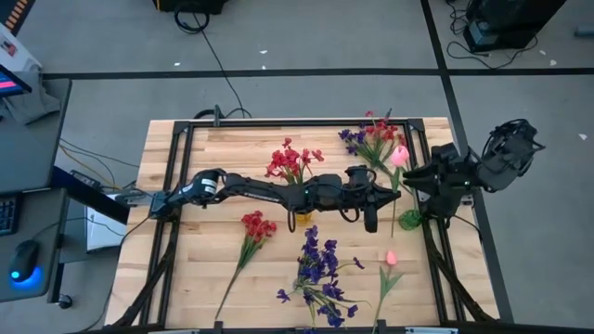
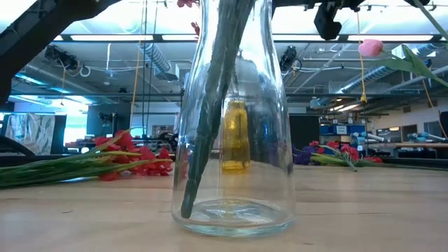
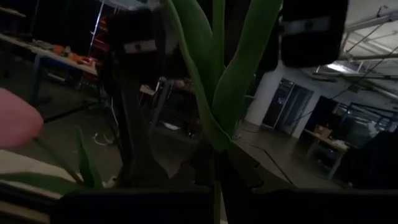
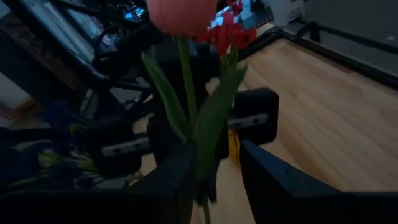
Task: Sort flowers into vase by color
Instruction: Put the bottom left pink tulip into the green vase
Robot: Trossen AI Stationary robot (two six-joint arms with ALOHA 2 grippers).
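Note:
A pink tulip [image 1: 399, 156] on a thin green stem with long leaves is held high above the table's right side; its bloom [image 2: 371, 47] also shows in the low view. My right gripper [image 4: 217, 155] reaches in from the right and is part open around its stem. My left arm stretches across the table. My left gripper [image 1: 369, 199] is shut on the stem. In the left wrist view the tulip's leaves [image 3: 217, 74] rise close in front. My left gripper pinches the tulip's stem [image 4: 202, 186] just below the leaf base, between its two fingers. The fingers come about level from the table's left side and lie across the stem. The tulip is lifted clear, with its bloom [image 4: 180, 12] above the fingers and its lower stem and a leaf [image 1: 408, 220] toward the near edge.
A yellow vase [image 1: 299, 220] at the table's middle holds red blooms. A clear glass vase [image 2: 231, 140] holds green stems. A red sprig [image 1: 255, 227], purple sprigs [image 1: 316, 269] and a second pink tulip [image 1: 390, 258] lie on the table. A mixed bunch [image 1: 371, 139] lies far right.

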